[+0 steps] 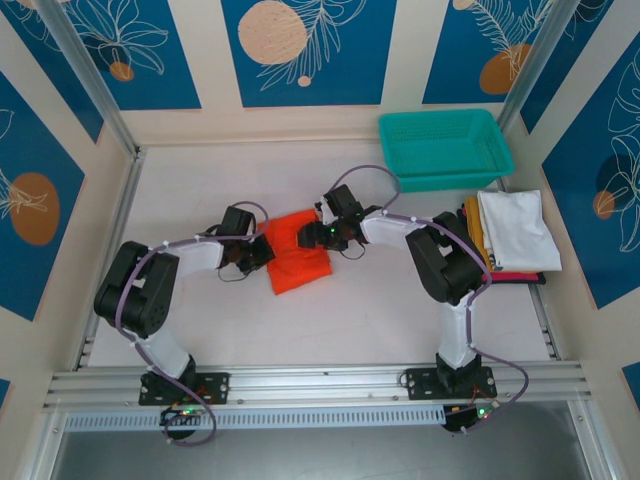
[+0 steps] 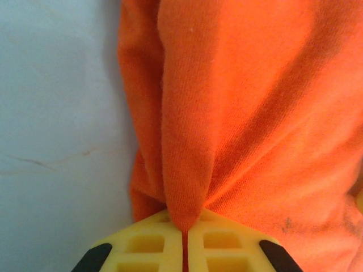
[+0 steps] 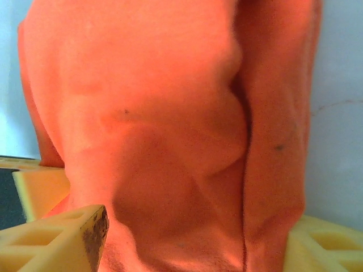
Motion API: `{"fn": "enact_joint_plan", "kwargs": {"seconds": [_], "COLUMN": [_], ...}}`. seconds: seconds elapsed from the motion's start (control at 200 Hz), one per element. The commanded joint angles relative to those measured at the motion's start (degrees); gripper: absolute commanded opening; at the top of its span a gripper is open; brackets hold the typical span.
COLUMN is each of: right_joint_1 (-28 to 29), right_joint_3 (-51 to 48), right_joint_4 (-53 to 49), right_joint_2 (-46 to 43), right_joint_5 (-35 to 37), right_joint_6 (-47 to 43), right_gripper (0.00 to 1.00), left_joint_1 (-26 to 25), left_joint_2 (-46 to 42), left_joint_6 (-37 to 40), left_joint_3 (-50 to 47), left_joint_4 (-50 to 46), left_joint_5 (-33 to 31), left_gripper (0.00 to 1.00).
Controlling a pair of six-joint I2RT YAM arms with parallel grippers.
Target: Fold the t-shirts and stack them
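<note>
The bright orange-red t-shirt (image 1: pixel 298 255) lies folded small at the middle of the table. My left gripper (image 1: pixel 264 250) is at its left edge. In the left wrist view the yellow fingers (image 2: pixel 153 241) are shut on a pinched ridge of the orange cloth (image 2: pixel 238 102). My right gripper (image 1: pixel 327 236) sits over the shirt's upper right corner. Its yellow fingers (image 3: pixel 62 238) stand wide apart, open, with orange cloth (image 3: pixel 170 141) bulging between them. The folded stack, white shirt (image 1: pixel 515 228) topmost with mustard, red and dark edges, lies at the right side.
A teal mesh basket (image 1: pixel 445 148) stands at the back right, just behind the folded stack. Bare white table (image 1: pixel 340 320) stretches in front of the orange shirt and to the back left. Metal rails run along the near edge.
</note>
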Motion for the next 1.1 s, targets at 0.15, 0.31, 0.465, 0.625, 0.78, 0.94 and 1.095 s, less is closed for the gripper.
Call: {"fn": "enact_joint_plan", "kwargs": {"seconds": [0.15,0.31,0.465,0.625,0.78,0.94,1.095], "right_joint_1": [1.8,1.8,1.6,1.6,1.5,1.1,-1.8], "right_joint_3": [0.5,1.9,2.9,4.6,5.5,5.5,2.1], "right_joint_4": [3.5,3.0,1.3,-1.6,-6.4,-14.4,-18.1], "right_joint_2": [2.6,5.0,5.4,5.6,3.7,-0.5,-6.4], "right_joint_5": [-7.5,-9.2,-7.6,-6.4,-2.3,7.9,11.4], "right_joint_6": [0.7,1.4,1.7,-0.6,-6.8,-16.9,-26.6], "right_gripper": [0.71,0.66,0.47,0.00,0.00,0.00,0.00], "left_joint_1": [-0.3,-0.3,-0.3,-0.3,-0.4,-0.3,-0.8], "left_joint_2": [3.6,4.1,3.4,2.0,-2.8,-9.0,-11.0], "left_joint_6": [0.3,0.3,0.5,0.5,1.8,6.7,14.3], "left_joint_3": [-1.5,-1.5,-1.8,-2.5,-2.5,-2.4,-1.6], "left_joint_4": [0.9,1.3,1.3,1.9,0.1,-4.0,-3.6], "left_joint_5": [0.6,1.0,0.8,0.4,-1.7,-8.1,-8.3], "left_gripper": [0.05,0.05,0.05,0.24,0.58,0.82,0.91]}}
